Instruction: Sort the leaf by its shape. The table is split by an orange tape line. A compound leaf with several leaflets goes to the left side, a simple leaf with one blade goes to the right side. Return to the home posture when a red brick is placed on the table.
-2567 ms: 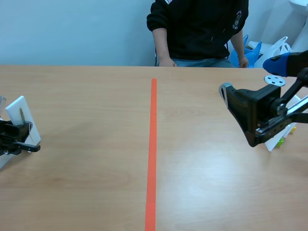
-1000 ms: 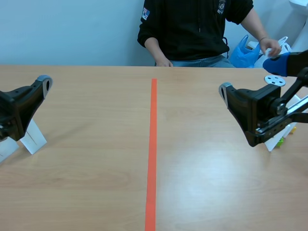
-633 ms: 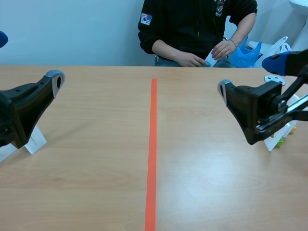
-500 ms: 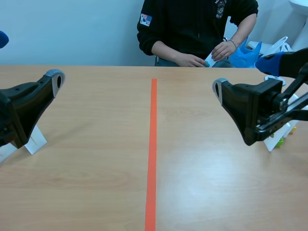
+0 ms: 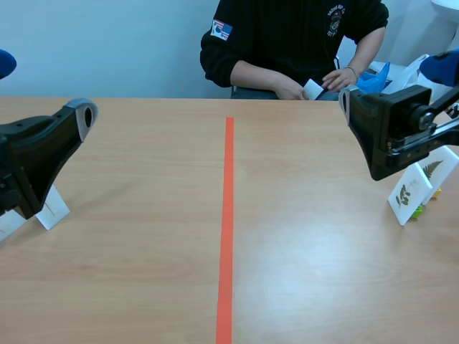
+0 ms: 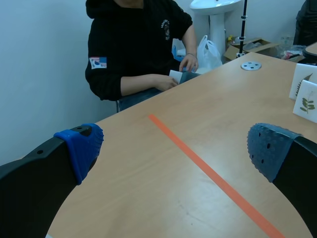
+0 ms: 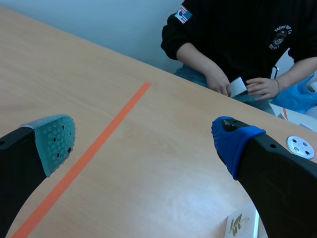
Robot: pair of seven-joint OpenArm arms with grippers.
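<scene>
Orange tape line (image 5: 229, 215) on pale wood-grain table (image 5: 143, 272); white cards (image 5: 407, 192) with green leaf prints.

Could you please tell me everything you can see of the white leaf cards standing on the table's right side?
The front card and the rear card, white and seemingly stiff paper, stand nearly upright and close together on the table, right of the orange tape line. The front one shows a dark sprig with several leaflets, the rear one a feathery, fern-like leaf. A small yellow-green thing lies at their foot. The open right gripper hangs nearby, apart from them.
</scene>
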